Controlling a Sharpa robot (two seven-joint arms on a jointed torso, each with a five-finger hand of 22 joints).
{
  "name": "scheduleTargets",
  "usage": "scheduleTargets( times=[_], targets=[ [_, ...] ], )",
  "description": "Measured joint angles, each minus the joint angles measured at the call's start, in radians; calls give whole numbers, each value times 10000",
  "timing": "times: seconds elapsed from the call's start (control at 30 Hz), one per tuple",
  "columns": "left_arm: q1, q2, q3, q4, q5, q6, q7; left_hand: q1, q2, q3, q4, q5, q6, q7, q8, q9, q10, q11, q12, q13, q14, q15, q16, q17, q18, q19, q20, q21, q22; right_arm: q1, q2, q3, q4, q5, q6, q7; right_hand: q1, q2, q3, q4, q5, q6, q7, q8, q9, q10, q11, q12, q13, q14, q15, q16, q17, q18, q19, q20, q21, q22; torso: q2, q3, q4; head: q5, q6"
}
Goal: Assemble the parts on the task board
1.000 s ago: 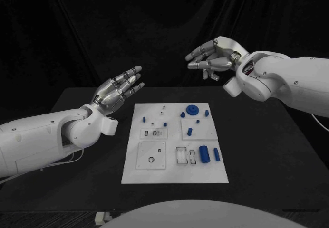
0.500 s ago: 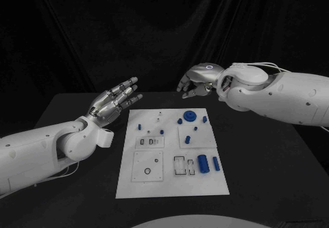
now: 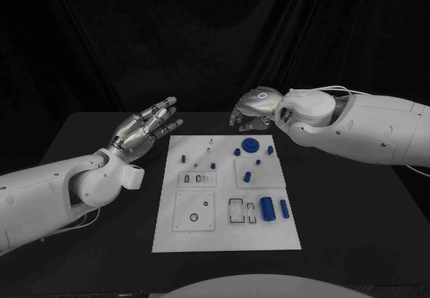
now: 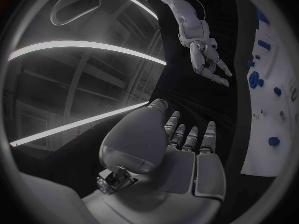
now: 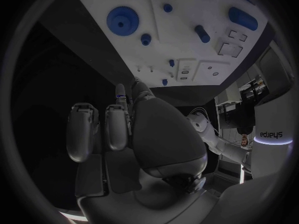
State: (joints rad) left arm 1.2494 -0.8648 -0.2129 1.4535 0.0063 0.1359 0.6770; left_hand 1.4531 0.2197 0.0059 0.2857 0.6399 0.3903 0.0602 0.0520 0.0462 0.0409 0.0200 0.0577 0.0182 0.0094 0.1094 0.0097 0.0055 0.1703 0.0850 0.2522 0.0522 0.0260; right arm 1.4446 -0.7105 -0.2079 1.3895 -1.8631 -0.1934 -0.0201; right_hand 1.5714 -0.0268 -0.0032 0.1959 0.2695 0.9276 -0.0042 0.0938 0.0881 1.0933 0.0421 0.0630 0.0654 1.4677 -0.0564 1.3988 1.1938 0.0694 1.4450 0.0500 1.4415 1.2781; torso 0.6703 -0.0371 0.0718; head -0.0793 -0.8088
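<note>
Your right hand [image 3: 253, 110] hovers empty, fingers loosely curled, beyond the board's [image 3: 224, 239] far edge, poised over the blue gear [image 3: 251, 145]; left hand [image 3: 143, 129] waits open, clear.

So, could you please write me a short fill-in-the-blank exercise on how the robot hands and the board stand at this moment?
1. The left robot hand is held above the table with its fingers apart, holding ____.
2. The blue gear lies at the far end of the white task board, nearest the ____ robot hand.
3. The table under the task board is ____ in colour.

Missing words: nothing; right; black
</note>
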Motion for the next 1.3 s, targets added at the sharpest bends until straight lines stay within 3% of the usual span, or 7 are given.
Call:
scheduleTargets(
  times=[0.13,0.33,0.43,0.57,0.7,1.07,1.3],
  targets=[
    [0,-6,0,12,-2,5,0,0,0,27,-28,85,-77,-73,0,-6,4,-4,0,0,0,0,43,4,0,0,0,0,-3,-127,53,0,-86,-176,122,24,143,-143,268,-31,0,0,0,-12,21,-49,-34,0,-13,0,0,0,1,1,0,0,0,24,-2,-2,2,42,-78],
    [1,-11,0,18,-5,-4,2,94,-94,127,-73,146,-595,-390,-86,-70,58,-54,0,1,36,36,54,14,0,0,0,0,-12,-320,87,0,-184,-352,319,92,154,-313,607,14,-123,0,0,-155,36,-403,146,0,-25,0,0,-127,-493,1,-35,35,0,-118,-18,-2,16,45,-190],
    [1,-15,0,11,-6,-9,2,94,-94,127,-73,146,-635,-371,-86,-70,58,-54,0,1,36,36,54,13,-1,0,0,0,-12,-394,101,0,-255,-403,398,143,75,-391,674,58,-431,0,0,-174,60,-402,146,0,-25,0,0,-166,-557,2,-72,72,-20,-122,-26,-2,16,54,-262],
    [1,-13,0,0,-8,-10,2,102,-85,127,-73,146,-635,-371,-86,-70,57,-54,0,2,36,36,54,13,0,-15,14,-38,-24,-493,138,3,-357,-448,484,220,75,-391,773,66,-466,1,73,-174,80,-326,215,0,-25,0,0,-166,-561,2,-71,71,-49,-122,-31,-4,12,109,-391],
    [1,4,0,-19,-9,-7,3,135,-53,154,-45,146,-670,-335,-86,-70,57,-54,1,2,36,36,54,13,0,-36,35,-38,-32,-599,185,3,-483,-476,534,310,35,-430,894,84,-505,102,174,-174,123,-169,150,0,-20,0,0,-166,-547,3,-71,71,-49,-101,-35,-9,13,133,-560],
    [1,19,0,-170,-11,11,4,135,-53,154,-45,146,-670,-335,-86,-69,22,-89,0,3,36,35,54,12,-1,-75,-5,-38,-32,-890,372,0,-789,-512,548,552,-45,-509,974,110,-585,138,209,-173,135,-87,87,0,-11,0,0,-166,-544,3,-71,71,-49,-80,-56,-18,-13,246,-524],
    [1,38,0,-251,-13,70,4,176,-94,223,-114,145,-761,-244,-86,-68,21,-90,1,0,72,71,54,20,-1,-112,32,-77,-41,-1046,518,1,-959,-522,475,694,-84,-548,1043,179,-612,136,135,-173,167,33,35,47,14,0,0,-165,-602,3,-106,35,-49,-81,-62,-22,-26,241,-632]
  ],
)
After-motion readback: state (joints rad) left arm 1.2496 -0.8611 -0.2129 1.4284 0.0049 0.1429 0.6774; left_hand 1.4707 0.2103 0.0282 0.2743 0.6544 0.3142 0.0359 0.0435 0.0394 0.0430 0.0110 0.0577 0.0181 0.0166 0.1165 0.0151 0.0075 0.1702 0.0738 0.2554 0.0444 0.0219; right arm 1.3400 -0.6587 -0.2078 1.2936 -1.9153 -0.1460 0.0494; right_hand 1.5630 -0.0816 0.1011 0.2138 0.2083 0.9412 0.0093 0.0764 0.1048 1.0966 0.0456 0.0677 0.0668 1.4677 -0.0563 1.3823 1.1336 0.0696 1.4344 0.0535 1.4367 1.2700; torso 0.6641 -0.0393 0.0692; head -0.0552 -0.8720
